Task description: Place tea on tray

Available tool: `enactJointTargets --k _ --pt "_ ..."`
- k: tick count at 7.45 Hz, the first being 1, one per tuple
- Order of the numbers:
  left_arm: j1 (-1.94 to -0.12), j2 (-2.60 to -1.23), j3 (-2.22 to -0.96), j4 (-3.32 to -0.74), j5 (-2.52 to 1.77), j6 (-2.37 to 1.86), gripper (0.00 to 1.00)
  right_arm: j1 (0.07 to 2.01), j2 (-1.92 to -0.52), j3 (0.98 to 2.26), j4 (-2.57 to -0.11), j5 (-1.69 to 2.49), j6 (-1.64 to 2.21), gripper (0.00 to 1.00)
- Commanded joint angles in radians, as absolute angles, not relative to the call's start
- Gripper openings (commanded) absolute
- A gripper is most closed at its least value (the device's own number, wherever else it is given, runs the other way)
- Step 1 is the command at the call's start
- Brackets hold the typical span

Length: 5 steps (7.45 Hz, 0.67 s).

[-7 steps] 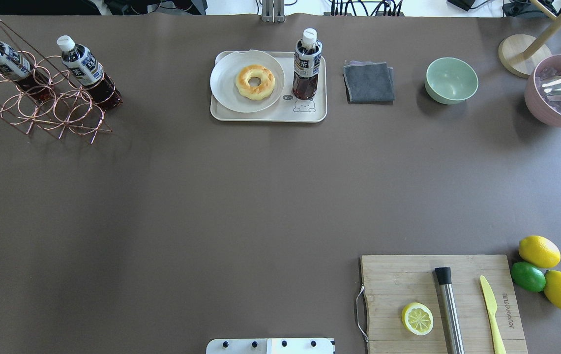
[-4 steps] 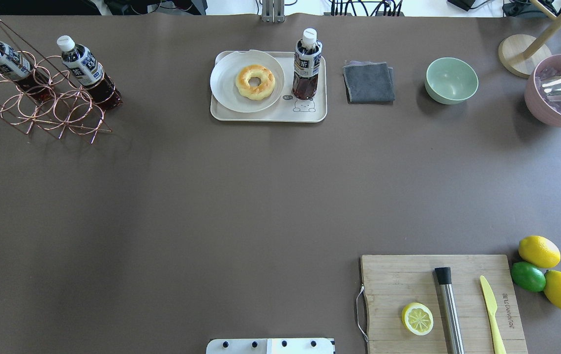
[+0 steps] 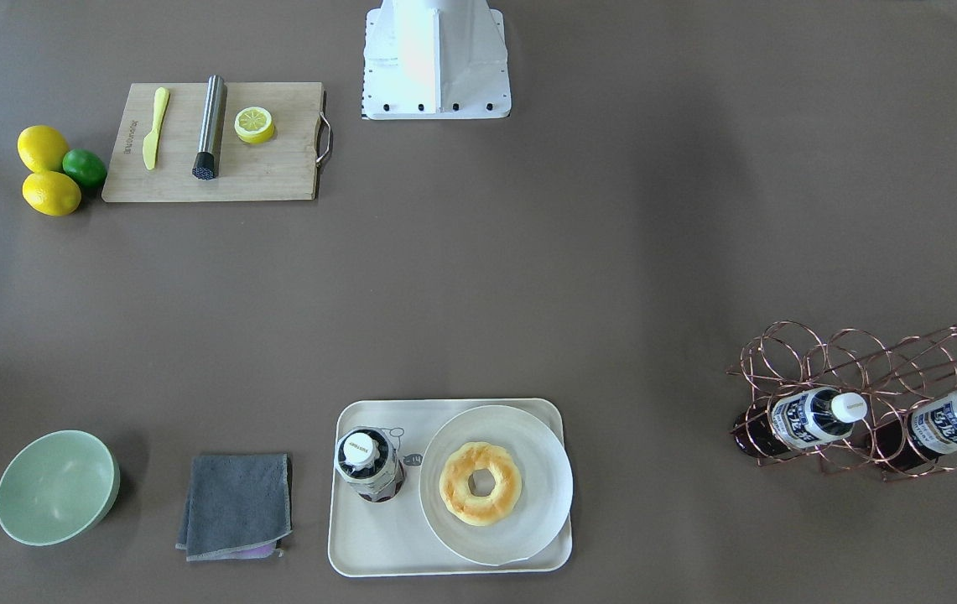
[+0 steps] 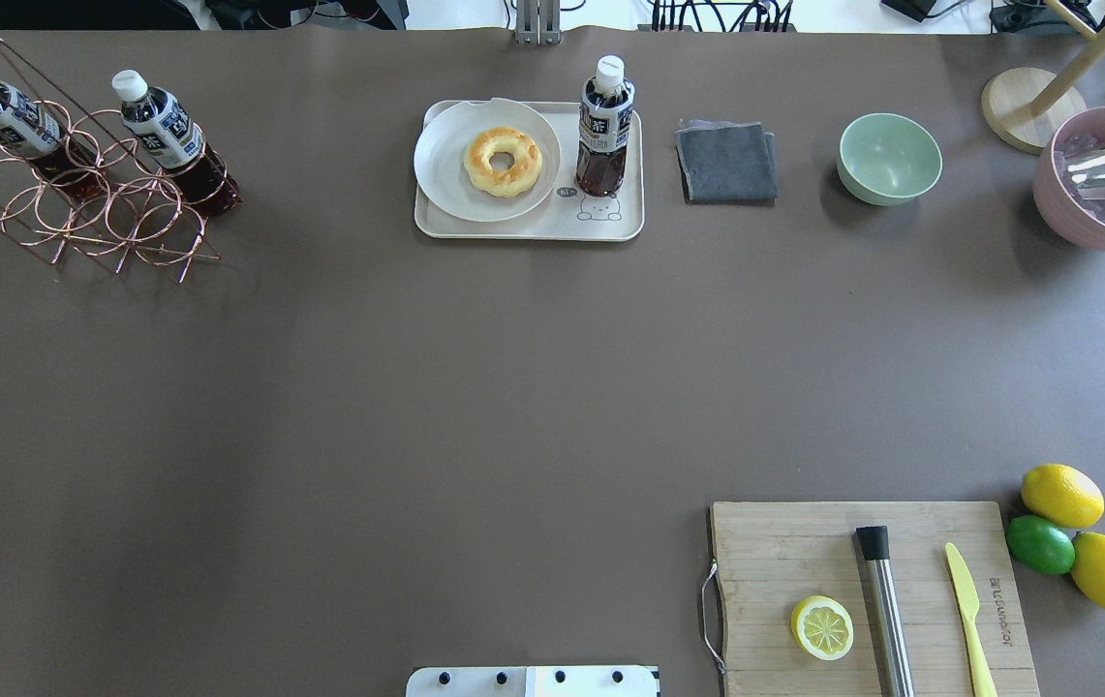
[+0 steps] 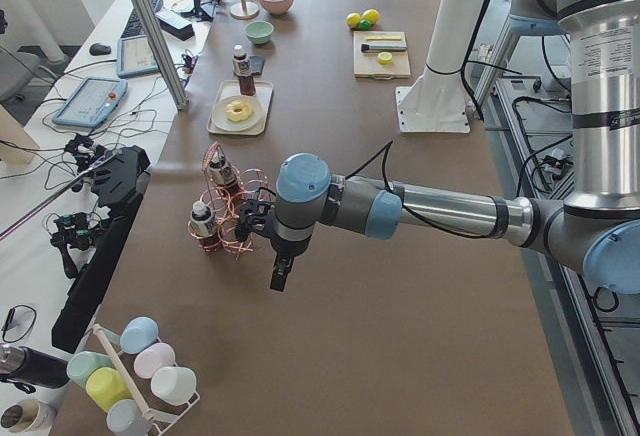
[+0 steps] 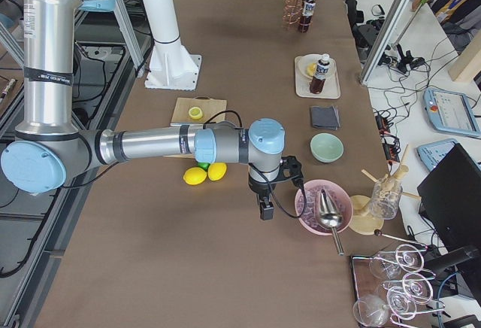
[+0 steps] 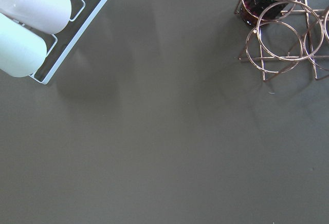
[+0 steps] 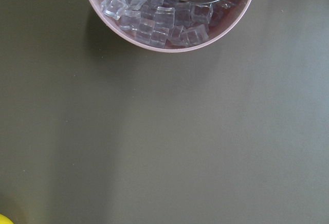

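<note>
We see the tea (image 4: 603, 136) upright on the tray (image 4: 523, 230) just beside the plate (image 4: 445, 160); left gripper (image 5: 279, 277) and right gripper (image 6: 264, 210) hang clear, both empty, and we can't tell from side views whether they are open or closed.

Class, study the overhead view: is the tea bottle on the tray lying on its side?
No, the tea stands upright on the tray, cap up, beside the plate.
</note>
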<state>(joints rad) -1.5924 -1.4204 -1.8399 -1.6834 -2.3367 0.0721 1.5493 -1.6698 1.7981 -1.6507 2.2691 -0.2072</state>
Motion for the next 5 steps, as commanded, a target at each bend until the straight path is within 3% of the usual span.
enactJointTargets --k 1,5 --pt "-1.594 -1.402 -1.842 -1.657 -2.361 0.101 0.97 1.549 -1.672 1.796 -1.649 2.295 -0.207 1.00" --pt "-1.608 -1.356 -1.841 -1.666 -2.361 0.101 0.97 1.548 -1.671 1.799 -1.647 2.307 -0.209 1.00"
